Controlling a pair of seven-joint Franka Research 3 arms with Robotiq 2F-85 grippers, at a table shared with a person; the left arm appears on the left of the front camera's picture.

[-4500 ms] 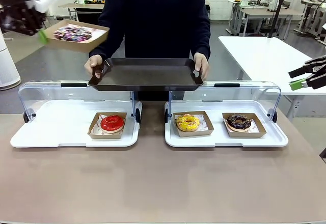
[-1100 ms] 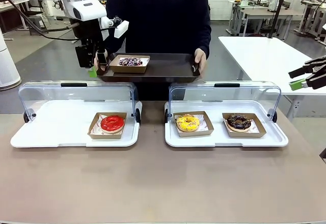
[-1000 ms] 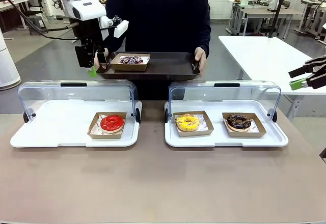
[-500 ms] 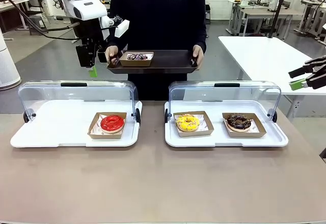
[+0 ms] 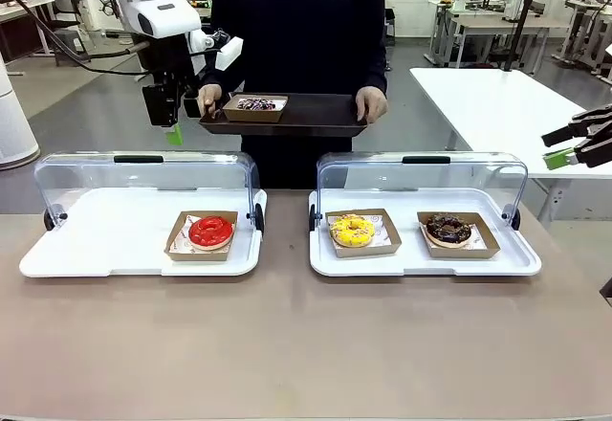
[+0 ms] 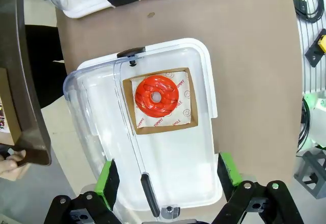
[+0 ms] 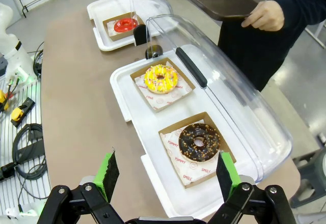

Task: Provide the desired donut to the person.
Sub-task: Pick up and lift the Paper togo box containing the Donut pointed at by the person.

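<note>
My left gripper (image 5: 175,122) gapes empty; the person (image 5: 296,38) has pulled the tray (image 5: 316,117), donut (image 5: 255,105) aboard, away from it; my right gripper (image 7: 166,175) is wide too.

left arm (image 5: 158,14): white | jaws: black, green pads (image 6: 108,183) (both arms) | person (image 5: 296,38): navy FILA sweatshirt

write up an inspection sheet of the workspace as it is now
surface: brown table carrying two open cases
job's things: sprinkled donut boxed on the tray the person holds; red donut in left case; yellow donut and chocolate donut in right case
clutter: nothing seen
grippers: left gripper open, empty, beside the tray; right gripper open, empty
cables: cables beside the table
surroundings: white table to the right
</note>
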